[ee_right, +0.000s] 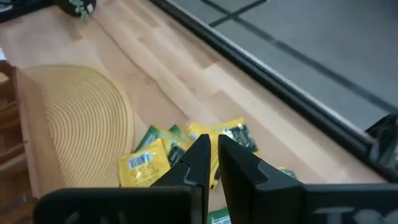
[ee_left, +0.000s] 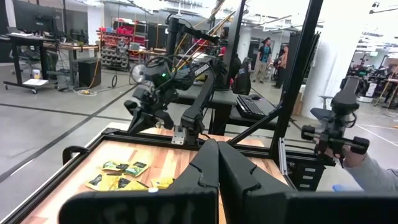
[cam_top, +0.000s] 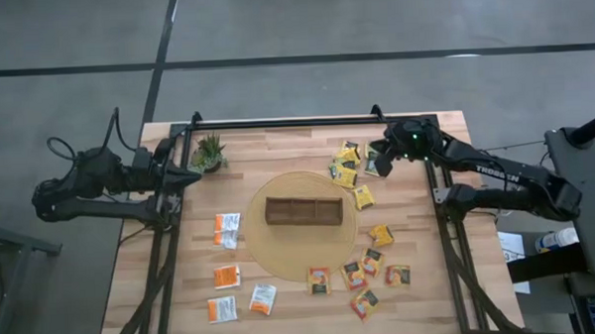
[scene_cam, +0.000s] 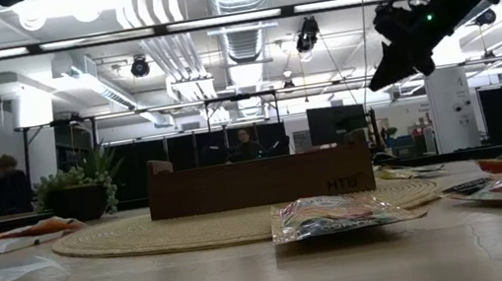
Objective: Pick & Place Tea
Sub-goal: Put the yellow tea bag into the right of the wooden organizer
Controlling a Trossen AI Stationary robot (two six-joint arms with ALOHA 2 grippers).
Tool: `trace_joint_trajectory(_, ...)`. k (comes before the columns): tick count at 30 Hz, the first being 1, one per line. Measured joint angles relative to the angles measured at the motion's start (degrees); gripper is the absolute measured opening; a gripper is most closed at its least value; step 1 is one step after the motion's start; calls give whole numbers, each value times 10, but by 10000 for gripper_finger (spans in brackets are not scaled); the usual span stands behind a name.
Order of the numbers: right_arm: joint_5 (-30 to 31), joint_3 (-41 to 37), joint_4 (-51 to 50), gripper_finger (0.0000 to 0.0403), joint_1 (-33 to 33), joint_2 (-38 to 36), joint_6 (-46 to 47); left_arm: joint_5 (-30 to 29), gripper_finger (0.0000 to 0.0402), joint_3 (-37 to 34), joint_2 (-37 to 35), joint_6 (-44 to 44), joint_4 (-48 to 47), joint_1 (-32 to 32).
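Several yellow-green sachets (cam_top: 347, 165) are clustered at the table's far right, directly below the right gripper (ee_right: 211, 155), whose fingers are nearly pressed together, empty. The left gripper (ee_left: 217, 165), pressed shut, is parked well apart beside the plant (cam_top: 209, 150).

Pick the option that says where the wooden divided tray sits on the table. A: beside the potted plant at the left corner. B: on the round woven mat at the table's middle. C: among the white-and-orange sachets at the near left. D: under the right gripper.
B: in the high view the wooden tray lies on the round woven mat at the table's middle, apart from the potted plant and the sachet clusters.
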Motion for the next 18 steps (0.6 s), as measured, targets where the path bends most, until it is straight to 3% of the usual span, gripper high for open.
trace_joint_trajectory(6, -31, 0, 4, 31, -25, 59, 7, 0, 0, 0, 0, 0, 0, 0)
trace_joint_trajectory(18, -33, 22, 34, 38, -42, 171, -27, 0, 0, 0, 0, 0, 0, 0)
